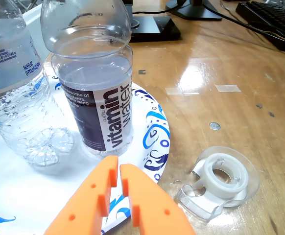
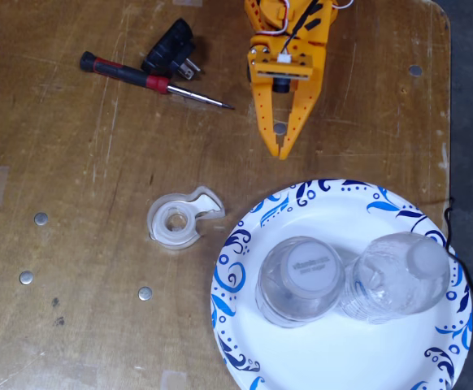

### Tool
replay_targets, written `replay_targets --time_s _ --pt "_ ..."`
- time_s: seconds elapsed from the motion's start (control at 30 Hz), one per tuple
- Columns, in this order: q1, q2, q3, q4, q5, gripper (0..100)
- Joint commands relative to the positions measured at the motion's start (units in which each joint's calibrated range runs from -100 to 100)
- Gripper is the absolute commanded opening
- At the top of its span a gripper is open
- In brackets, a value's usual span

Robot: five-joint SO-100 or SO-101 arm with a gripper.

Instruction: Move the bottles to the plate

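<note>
Worktop [image 2: 82, 244]: brown wood, scuffed, largest thing in the fixed view. You have nothing on it that belongs to the task outside the plate.

Plate [image 2: 301, 357]: white paper, blue swirl rim, sitting low and right in the fixed view. Both bottles stand upright on it, touching or very nearly so. The dark-label bottle [image 2: 300, 280], with the wide white cap, is on the left there; the crinkled bottle [image 2: 399, 276] is just beside it on the right. Judgement: your transfer looks complete, with no bottle left to fetch. What remains, at most, is parking the arm.

Hand [image 2: 280, 150]: orange, above the plate's upper rim in the fixed view, apart from both bottles. Fingers nearly together, only a thin slit between them, nothing gripped.

Tape dispenser [image 2: 180, 219]: clear, left of the plate, apart from it. Screwdriver [image 2: 151, 81] and black plug [image 2: 171, 50] lie well away at top left.

View differences: the wrist view alone lets you read the label print and the water levels, and shows the hand's tips over the plate rim, close in front of the labelled bottle. Only the fixed view shows the full plate, both caps, the screwdriver and the plug.
</note>
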State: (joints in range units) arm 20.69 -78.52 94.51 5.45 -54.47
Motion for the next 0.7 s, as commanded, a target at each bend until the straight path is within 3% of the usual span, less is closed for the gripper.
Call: replay_targets --time_s 0.0,0.23,0.47,0.67 --pt "0.2 -0.7 -2.4 -0.2 0.2 2" --pt "0.0 -2.3 -1.8 -1.0 0.2 1" --pt "-0.9 -16.9 4.7 0.0 0.0 1" --pt "-0.5 -20.1 1.8 10.7 0.3 1"
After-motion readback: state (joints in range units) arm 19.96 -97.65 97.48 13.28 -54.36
